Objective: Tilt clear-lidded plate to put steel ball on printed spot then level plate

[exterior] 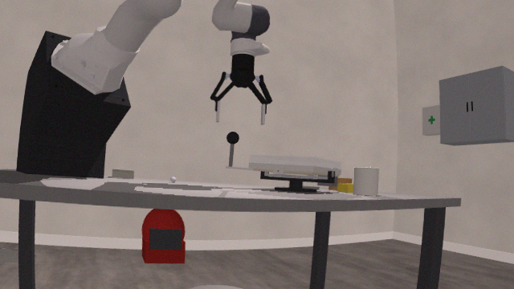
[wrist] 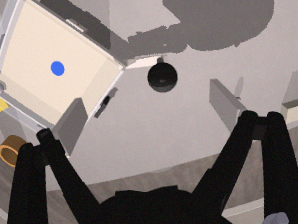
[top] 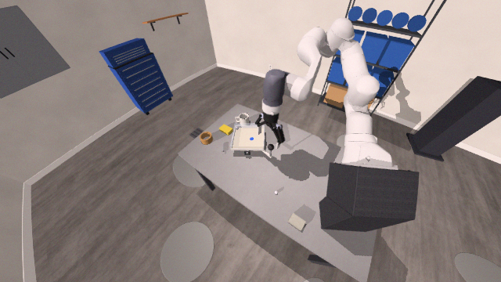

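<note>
The black two-fingered gripper (top: 280, 142) (exterior: 240, 116) (wrist: 146, 99) hangs above the grey table (top: 243, 176) (exterior: 225, 201) (wrist: 145, 135), its fingers spread wide with nothing between them. Below it stands the black ball knob (top: 271, 147) (exterior: 233, 137) (wrist: 162, 77) on a thin upright rod; in the exterior view the knob sits beneath the fingertips, nearer one finger than the other, with open air between.

The square clear-lidded plate (top: 243, 142) (exterior: 295, 164) (wrist: 35, 60) rests on a black pivot stand (exterior: 296, 185), a pale arm joining its edge to the rod. It looks slightly tilted in the exterior view. The round blue printed spot (top: 251, 139) (wrist: 57, 68) lies inside its rims — a grey ball (wrist: 1, 87) shows at the plate's edge in the wrist view, partly cut off, away from the spot.

Just beside the plate are the white cylindrical mug (top: 243, 118) (exterior: 366, 181) and the yellow block (top: 225, 129) (exterior: 345, 187) (wrist: 3, 105); the orange-brown ring-shaped cup (top: 202, 139) (wrist: 4, 158) sits farther out, near the table's edge. A small white ball (top: 276, 193) (exterior: 173, 179) lies well apart from the plate, on the robot base's side.
</note>
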